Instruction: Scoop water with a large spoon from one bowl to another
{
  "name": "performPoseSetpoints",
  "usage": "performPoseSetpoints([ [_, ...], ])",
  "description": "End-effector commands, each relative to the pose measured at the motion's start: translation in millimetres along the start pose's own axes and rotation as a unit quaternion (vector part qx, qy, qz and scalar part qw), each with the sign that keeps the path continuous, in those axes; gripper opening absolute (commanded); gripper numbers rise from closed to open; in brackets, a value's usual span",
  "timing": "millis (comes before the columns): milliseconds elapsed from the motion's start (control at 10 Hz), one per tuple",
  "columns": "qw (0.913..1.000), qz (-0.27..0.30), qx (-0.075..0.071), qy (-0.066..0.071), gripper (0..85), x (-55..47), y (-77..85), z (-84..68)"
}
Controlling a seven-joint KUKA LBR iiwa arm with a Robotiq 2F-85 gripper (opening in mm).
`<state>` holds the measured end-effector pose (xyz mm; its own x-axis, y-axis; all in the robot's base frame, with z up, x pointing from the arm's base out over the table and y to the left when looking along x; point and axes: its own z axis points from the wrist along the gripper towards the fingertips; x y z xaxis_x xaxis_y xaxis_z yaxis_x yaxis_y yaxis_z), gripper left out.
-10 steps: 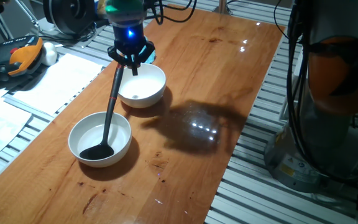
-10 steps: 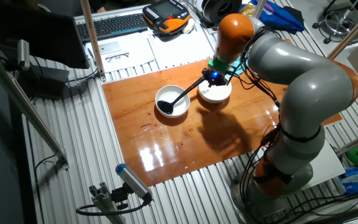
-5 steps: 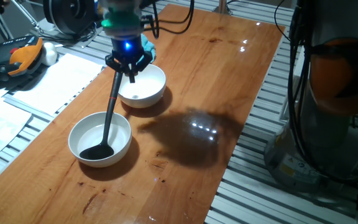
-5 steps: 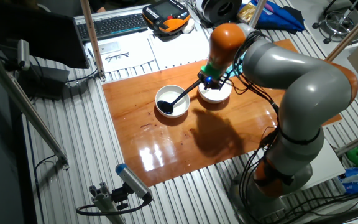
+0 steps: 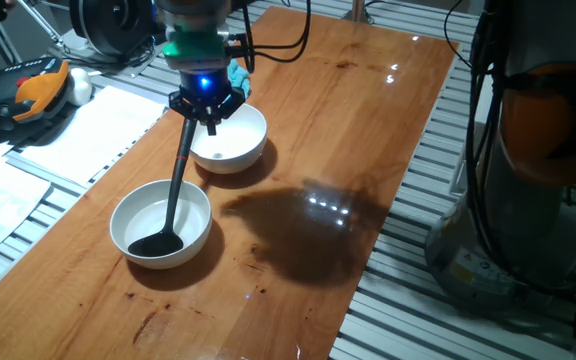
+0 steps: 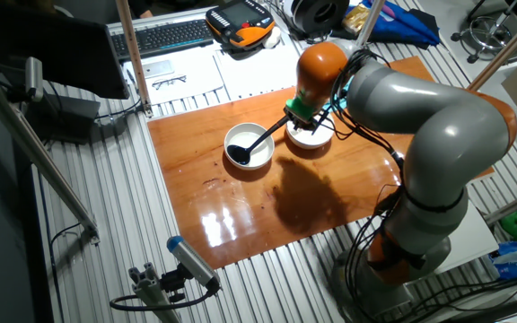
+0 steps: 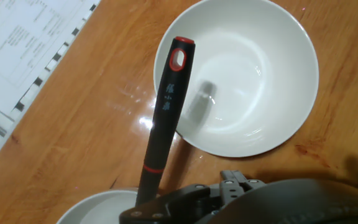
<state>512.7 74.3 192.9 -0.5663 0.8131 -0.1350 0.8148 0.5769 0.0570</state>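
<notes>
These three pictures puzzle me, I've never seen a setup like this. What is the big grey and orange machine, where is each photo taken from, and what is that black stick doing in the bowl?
The machine is a robot arm. At its end is a gripper with two fingers, shut on nothing, beside the handle of a large spoon, a black ladle. Two pictures come from fixed cameras looking at the wooden table from different sides. The third comes from a camera on the hand itself, looking down along the ladle's handle. On the table stand two white bowls. The ladle's scoop rests inside the near bowl; its handle leans up toward the gripper, which hangs near the rim of the far bowl. A little clear water shows in the bowl in the hand view. Papers and tools lie beside the table.
</notes>
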Motion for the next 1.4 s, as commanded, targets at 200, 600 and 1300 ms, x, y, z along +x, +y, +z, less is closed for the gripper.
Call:
performPoseSetpoints([
  [200,0.9998,0.002,0.017,-0.003,0.0,-0.7,1.6,-1.2],
  [600,0.9997,-0.006,0.023,0.006,0.0,-10.9,1.8,-4.2],
  [1300,0.9995,-0.018,0.024,0.005,0.0,-17.3,6.3,3.0],
])
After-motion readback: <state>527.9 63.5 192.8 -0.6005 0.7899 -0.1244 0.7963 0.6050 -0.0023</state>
